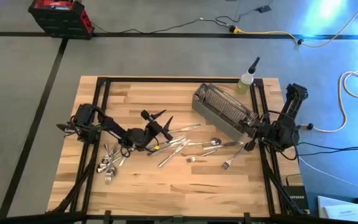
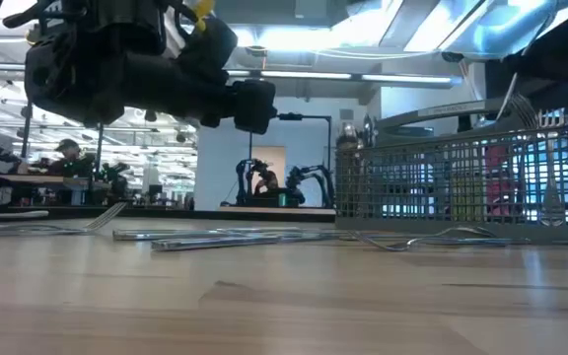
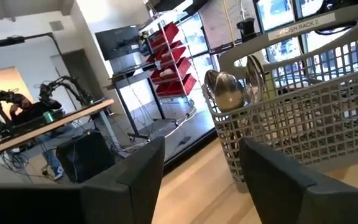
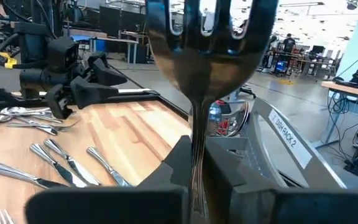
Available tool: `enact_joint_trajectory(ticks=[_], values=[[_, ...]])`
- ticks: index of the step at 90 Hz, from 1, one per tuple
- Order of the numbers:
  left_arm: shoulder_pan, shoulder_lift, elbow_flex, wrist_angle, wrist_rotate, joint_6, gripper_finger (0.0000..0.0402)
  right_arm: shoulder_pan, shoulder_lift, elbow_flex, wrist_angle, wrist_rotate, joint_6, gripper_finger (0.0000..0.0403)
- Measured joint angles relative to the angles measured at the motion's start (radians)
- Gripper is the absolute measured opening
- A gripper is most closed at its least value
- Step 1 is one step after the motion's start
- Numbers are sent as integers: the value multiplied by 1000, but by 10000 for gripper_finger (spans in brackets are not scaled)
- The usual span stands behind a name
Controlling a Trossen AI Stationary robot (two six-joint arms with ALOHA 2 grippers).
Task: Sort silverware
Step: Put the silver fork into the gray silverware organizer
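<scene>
Clamped upright in the right gripper, a fork, tines up and cropped by the frame's top edge, handle lost between the dark fingers; from above, the same gripper sits at the near end of the gray mesh basket on the table's right side. Inside the basket, spoon bowls showing above the rim, their handles hidden behind mesh. Left gripper raised over mid-table, fingers apart and holding nothing. Loose forks and spoons scattered between the two arms, overlapping and hard to count; a second cluster at the near left, partly masked by the left arm. Lone fork near right. Squeeze bottle at the far right corner. Red toolbox on the floor beyond.
</scene>
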Motion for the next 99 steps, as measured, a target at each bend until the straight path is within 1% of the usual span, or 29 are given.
enact_joint_trajectory(ticks=[4,9,16,23,30,36,43,50,56,63,70,77,82,92,99], values=[[0,0,0,-1,1,0,193,0,0,0,39,0,-29,1],[0,0,0,0,10,-3,193,0,0,1,134,0,-92,1],[4,0,0,0,38,-17,193,0,0,17,282,-4,-245,1],[10,0,1,0,60,-33,193,0,0,65,363,-4,-385,1],[14,0,1,-1,62,-45,193,10,0,132,362,-2,-509,1],[14,0,1,0,62,-44,193,34,-3,198,331,-9,-528,1],[14,0,1,-1,64,-44,193,91,-3,269,259,-48,-541,1],[14,0,1,0,69,-44,193,156,-3,313,198,-78,-537,1],[14,0,1,-1,76,-46,193,220,-4,323,170,-94,-532,1],[14,0,1,0,89,-50,193,305,-2,321,161,-95,-529,1],[14,0,1,1,126,-51,193,400,-3,321,129,-90,-482,0],[17,0,1,0,182,-52,193,399,-2,320,55,-120,-401,0],[17,0,4,-2,214,-56,193,395,-3,322,-7,-169,-336,0],[24,0,15,-32,230,-76,193,385,-1,321,-124,-317,-252,0],[27,1,20,-60,230,-85,193,385,13,321,-154,-341,-170,0]])
